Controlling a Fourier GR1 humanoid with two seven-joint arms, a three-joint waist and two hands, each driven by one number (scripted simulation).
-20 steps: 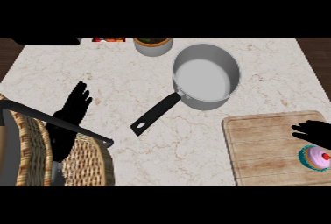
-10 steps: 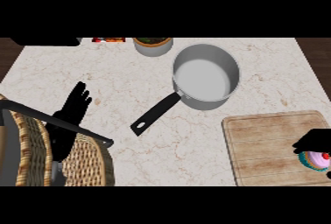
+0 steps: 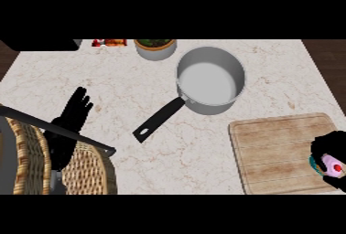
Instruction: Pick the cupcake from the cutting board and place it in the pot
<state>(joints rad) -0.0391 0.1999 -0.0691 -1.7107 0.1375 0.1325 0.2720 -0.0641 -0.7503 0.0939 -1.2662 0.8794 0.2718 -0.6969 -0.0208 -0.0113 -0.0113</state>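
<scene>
The cupcake, pink-frosted with a red dot and a teal wrapper, sits at the right edge of the wooden cutting board. My right hand curls round it from above and below, hiding most of it. The steel pot stands empty at the counter's upper middle, its black handle pointing down-left. My left hand rests open at the left, fingers up, far from the board.
A wicker basket with a dark handle fills the lower left. A potted plant and a red-and-white packet stand at the counter's far edge. Marble counter lies between pot and left hand.
My right hand has closed further round the cupcake and shifted slightly right, so less of the cupcake shows. The left hand, pot and board have not moved.
</scene>
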